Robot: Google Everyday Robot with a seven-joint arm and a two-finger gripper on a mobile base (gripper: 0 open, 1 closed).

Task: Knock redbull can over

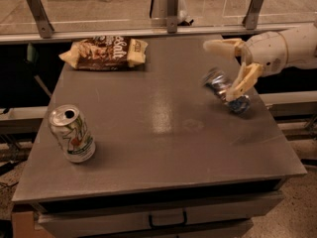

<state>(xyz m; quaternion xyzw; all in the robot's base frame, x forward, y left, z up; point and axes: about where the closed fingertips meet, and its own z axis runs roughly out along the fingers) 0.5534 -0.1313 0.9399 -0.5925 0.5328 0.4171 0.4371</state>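
The redbull can (pixel 225 90), slim, silver and blue, is tipped over to the left near the table's right edge, its top pointing left and its blue base at the lower right. It looks blurred. My gripper (pixel 229 66) comes in from the right, its cream fingers (pixel 245 80) spread apart. The can lies between and just below them, against the near finger; the far finger (pixel 223 46) is above it.
A white can (pixel 73 134) with green and red marks stands at the front left. A brown snack bag (pixel 105 52) lies at the back left. The grey table (pixel 163 148) has drawers below and a rail with posts behind it.
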